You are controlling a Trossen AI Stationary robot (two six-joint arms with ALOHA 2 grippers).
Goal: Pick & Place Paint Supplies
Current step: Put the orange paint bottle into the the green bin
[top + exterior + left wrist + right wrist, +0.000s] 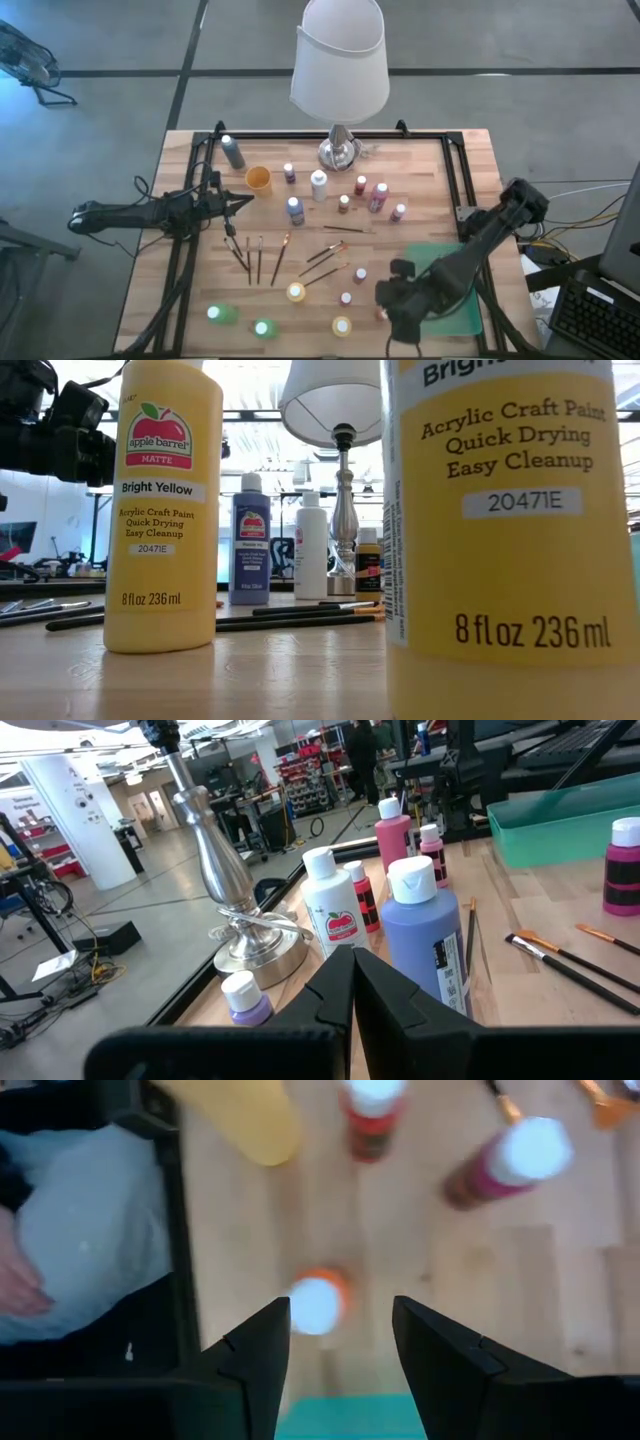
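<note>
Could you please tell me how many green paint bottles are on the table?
2: the first green bottle and the second green bottle stand on the left arm's side, far from the lamp; the right arm may hide more.

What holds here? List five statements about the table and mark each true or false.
1. The left gripper is shut and holds nothing. True.
2. The right gripper is clamped on a brush. False: it is open, above a small orange bottle.
3. The lamp stands upright at the far edge of the table. True.
4. The green tray is full of bottles. False: no bottle shows in it, though the right arm covers part of it.
5. The brushes lie flat on the table. True.
</note>
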